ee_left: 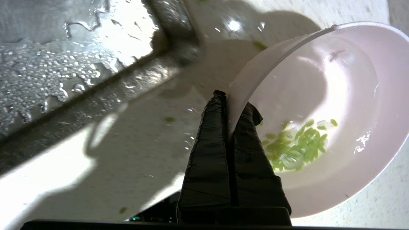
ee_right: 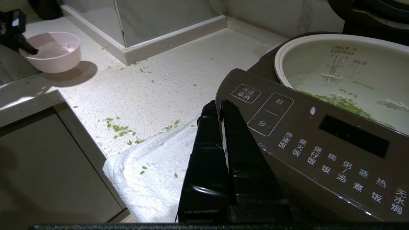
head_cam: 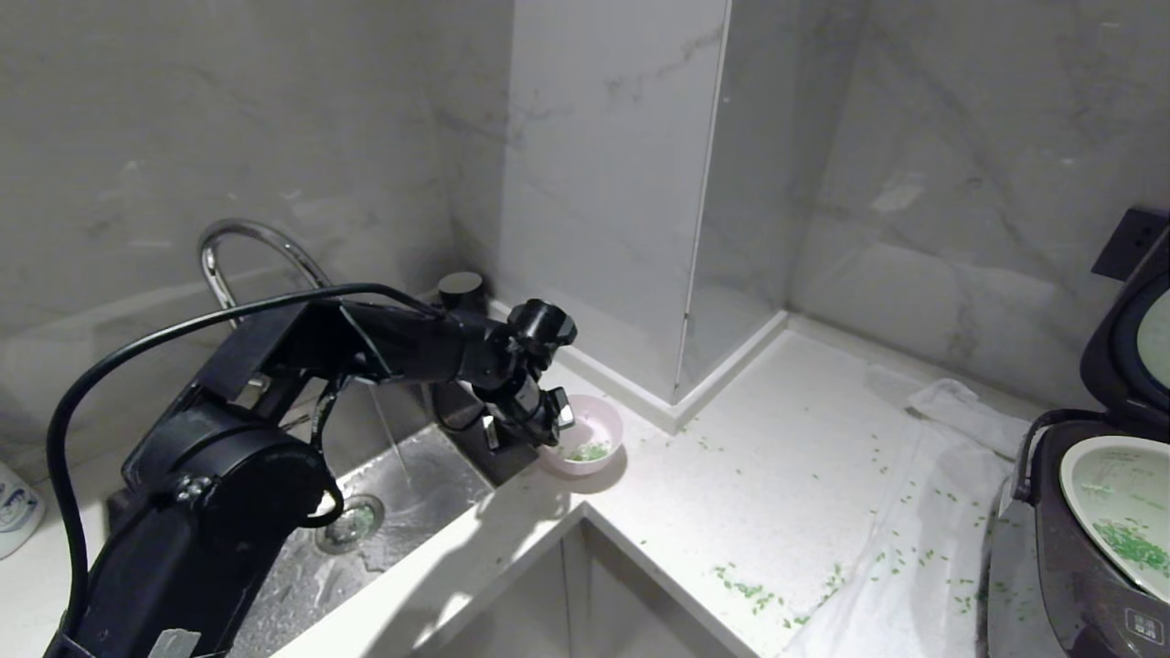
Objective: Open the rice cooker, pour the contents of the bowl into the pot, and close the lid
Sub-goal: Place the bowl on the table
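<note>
- A grey marble wall (head_cam: pixel 320 137) wraps a corner of white speckled counter (head_cam: pixel 777 475); at the left a steel sink (head_cam: pixel 402 512) sits under a curved tap (head_cam: pixel 247 247) with a thin stream of water falling.
- The left gripper (head_cam: pixel 539 429) reaches across the sink's corner and is pinched tight on the near rim of the bowl (head_cam: pixel 590 439), one finger inside, one outside. That grip suits tipping, so I judge the bowl is being carried, either after a partial pour or for another one.
- The contents (ee_left: pixel 297 147) that remain lie in a small wet clump low in the bowl; the left wrist view shows this best, along with droplets on the sink.
- Green bits (head_cam: pixel 749 589) lie scattered over the counter and over a white towel (head_cam: pixel 923 530), likely spillage from pouring.
- At the far right the rice cooker (head_cam: pixel 1079 567) stands with its lid (head_cam: pixel 1129 338) up, and the pot (head_cam: pixel 1115 512) already holds green bits, so closing is still due.
- The right gripper (ee_right: pixel 220 111), fingers together and holding nothing, hangs by the cooker's front panel; only its own camera shows it and the button markings.
</note>
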Robot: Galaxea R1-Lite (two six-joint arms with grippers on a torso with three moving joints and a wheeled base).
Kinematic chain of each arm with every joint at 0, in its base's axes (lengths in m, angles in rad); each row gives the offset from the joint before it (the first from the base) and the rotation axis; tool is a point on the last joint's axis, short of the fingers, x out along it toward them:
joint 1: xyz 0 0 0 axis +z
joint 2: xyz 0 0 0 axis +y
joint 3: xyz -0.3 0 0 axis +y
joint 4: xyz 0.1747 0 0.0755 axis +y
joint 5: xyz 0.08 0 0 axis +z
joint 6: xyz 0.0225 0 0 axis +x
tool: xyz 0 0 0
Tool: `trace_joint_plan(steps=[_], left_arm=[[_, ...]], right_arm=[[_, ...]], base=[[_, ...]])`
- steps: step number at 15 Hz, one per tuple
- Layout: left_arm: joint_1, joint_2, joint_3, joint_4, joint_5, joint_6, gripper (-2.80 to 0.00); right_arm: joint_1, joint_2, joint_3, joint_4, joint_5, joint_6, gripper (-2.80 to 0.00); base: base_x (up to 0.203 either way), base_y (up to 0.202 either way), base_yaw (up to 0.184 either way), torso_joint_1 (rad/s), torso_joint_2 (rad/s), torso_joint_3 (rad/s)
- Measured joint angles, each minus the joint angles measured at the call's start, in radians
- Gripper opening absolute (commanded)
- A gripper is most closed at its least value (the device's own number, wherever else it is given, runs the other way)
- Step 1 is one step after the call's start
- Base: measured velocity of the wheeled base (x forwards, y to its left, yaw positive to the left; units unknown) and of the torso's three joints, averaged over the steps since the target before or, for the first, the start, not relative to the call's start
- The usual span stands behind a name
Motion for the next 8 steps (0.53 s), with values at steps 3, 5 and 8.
trace_joint_plan(steps=[3, 5, 8], left_arm=[[-0.034, 0.027, -0.009, -0.018, 0.003, 0.003, -2.80], [-0.045, 0.039, -0.011, -0.031, 0.004, 0.007, -2.80], [-0.053, 0.055, -0.012, -0.054, 0.006, 0.011, -2.80]], right_arm=[[0.000, 0.000, 0.000, 0.000, 0.000, 0.001, -2.80], [0.000, 0.000, 0.000, 0.000, 0.000, 0.000, -2.80], [0.000, 0.000, 0.000, 0.000, 0.000, 0.000, -2.80]], base=[[0.000, 0.000, 0.000, 0.000, 0.00, 0.000], [0.000, 0.000, 0.000, 0.000, 0.00, 0.000], [0.000, 0.000, 0.000, 0.000, 0.00, 0.000]])
